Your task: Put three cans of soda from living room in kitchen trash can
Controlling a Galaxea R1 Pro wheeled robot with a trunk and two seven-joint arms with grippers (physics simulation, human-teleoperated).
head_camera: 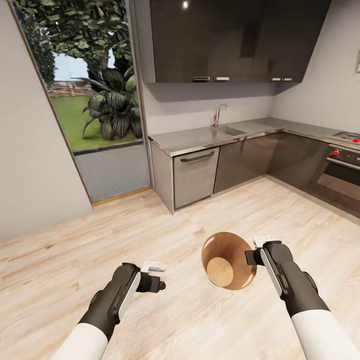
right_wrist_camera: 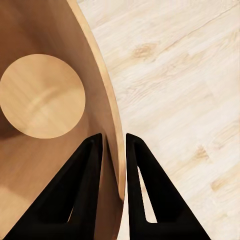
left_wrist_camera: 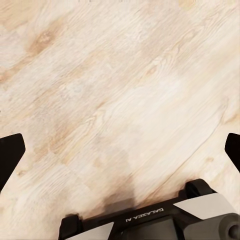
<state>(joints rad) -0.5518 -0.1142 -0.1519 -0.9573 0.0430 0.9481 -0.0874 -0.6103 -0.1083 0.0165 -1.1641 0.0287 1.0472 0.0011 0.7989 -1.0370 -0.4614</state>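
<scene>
The wood floor (head_camera: 200, 320) runs pale and planked from the near edge of the head view to the cabinet fronts, with broad open room on it between the two arms and the units.

The grey wall (head_camera: 30, 165) closes the left side. Beside it a tall glazed opening (head_camera: 95, 100) looks out on lawn and plants, its lower edge meeting the floor at a thin wooden sill.

The dark upper cabinets (head_camera: 230, 40) hang above the steel counter (head_camera: 200, 136), which runs from the glazed opening along the back wall and turns the corner toward the right edge. A sink (head_camera: 227, 131) with a faucet (head_camera: 219, 114) is set in the counter near its back edge. Under the counter's left end sits a grey dishwasher (head_camera: 196, 176); an oven (head_camera: 342, 172) with red knobs stands at the far right.

The tash can (head_camera: 227, 260) is held off the floor, tilted so its orange-brown inside and round base face the camera. It is at the right gripper (head_camera: 254, 254), well short of the cabinets. In the right wrist view the right gripper's fingers (right_wrist_camera: 85, 200) straddle the can's rim (right_wrist_camera: 112, 125), one inside and one outside, clamped on the wall.

The left gripper (head_camera: 156, 276) hangs over bare floor, apart from the can. In the left wrist view its fingertips (left_wrist_camera: 10, 152) sit at opposite edges, spread wide with nothing between.
</scene>
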